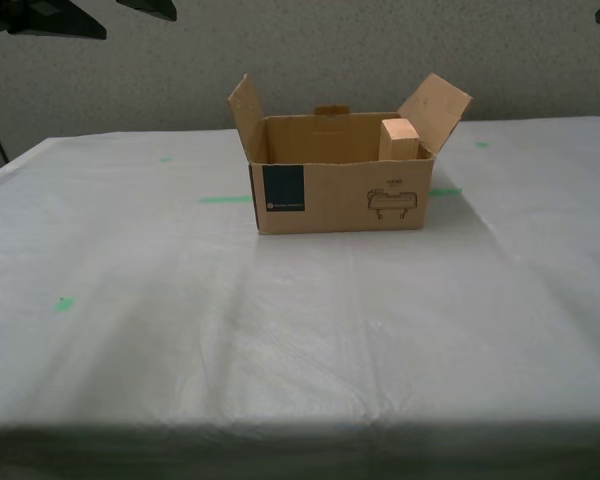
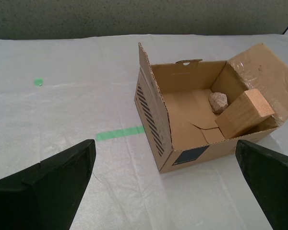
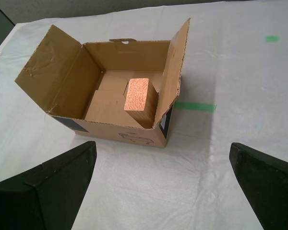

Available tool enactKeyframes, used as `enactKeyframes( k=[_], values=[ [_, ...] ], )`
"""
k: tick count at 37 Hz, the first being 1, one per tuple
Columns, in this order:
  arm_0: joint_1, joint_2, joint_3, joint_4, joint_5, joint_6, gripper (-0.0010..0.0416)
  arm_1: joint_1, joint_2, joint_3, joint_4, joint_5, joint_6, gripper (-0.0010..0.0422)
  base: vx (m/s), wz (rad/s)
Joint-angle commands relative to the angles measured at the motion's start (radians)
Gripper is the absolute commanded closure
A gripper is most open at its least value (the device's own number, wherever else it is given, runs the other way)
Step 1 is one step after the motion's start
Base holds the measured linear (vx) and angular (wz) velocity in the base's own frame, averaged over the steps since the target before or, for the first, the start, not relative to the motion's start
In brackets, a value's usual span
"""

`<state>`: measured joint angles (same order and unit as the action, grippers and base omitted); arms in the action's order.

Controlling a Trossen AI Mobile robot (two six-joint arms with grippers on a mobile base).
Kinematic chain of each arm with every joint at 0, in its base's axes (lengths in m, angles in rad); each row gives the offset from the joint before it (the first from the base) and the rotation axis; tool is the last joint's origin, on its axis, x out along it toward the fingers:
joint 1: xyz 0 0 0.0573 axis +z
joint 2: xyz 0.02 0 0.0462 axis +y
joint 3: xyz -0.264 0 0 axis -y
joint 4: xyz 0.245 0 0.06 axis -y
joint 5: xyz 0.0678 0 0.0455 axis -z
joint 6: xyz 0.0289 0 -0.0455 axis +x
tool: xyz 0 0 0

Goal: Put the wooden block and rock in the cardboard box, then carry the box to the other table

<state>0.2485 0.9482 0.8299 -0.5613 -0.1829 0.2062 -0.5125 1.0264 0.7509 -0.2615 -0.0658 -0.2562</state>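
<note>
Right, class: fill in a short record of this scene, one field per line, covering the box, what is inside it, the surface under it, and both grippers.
container: brown corrugated cardboard box, flaps up, dark teal label on its front
contents 1: pale rectangular wooden block, leaning in a corner
contents 2: small speckled pinkish-beige rock on the box floor, beside the block
surface: table with wrinkled white sheet and green tape marks
my first gripper: open, empty, short of the box
my second gripper: open, empty, short of the box

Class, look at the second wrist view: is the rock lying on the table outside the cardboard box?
No. The rock sits on the floor of the cardboard box, beside the wooden block.
</note>
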Motion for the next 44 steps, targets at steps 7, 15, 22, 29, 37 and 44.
enactKeyframes(
  k=[7, 15, 22, 29, 37, 44],
  values=[
    [0.001, 0.000, 0.001, 0.001, 0.004, 0.003, 0.0018, 0.000, 0.000, 0.000, 0.002, -0.002, 0.002, 0.0012, 0.000, 0.000],
    [0.001, 0.000, 0.001, 0.001, 0.004, 0.003, 0.0019, 0.000, 0.000, 0.000, 0.002, -0.002, 0.002, 0.0012, 0.000, 0.000],
    [0.001, 0.000, 0.001, 0.001, 0.004, 0.003, 0.0018, 0.000, 0.000, 0.000, 0.002, -0.002, 0.002, 0.0012, 0.000, 0.000],
    [0.001, 0.000, 0.001, 0.001, 0.004, 0.003, 0.0019, 0.000, 0.000, 0.000, 0.002, -0.002, 0.002, 0.0012, 0.000, 0.000],
    [0.001, 0.000, 0.001, 0.001, 0.004, 0.003, 0.0019, 0.000, 0.000, 0.000, 0.002, -0.002, 0.002, 0.0012, 0.000, 0.000],
    [0.001, 0.000, 0.001, 0.001, 0.004, 0.003, 0.0019, 0.000, 0.000, 0.000, 0.002, -0.002, 0.002, 0.0012, 0.000, 0.000]
  ],
)
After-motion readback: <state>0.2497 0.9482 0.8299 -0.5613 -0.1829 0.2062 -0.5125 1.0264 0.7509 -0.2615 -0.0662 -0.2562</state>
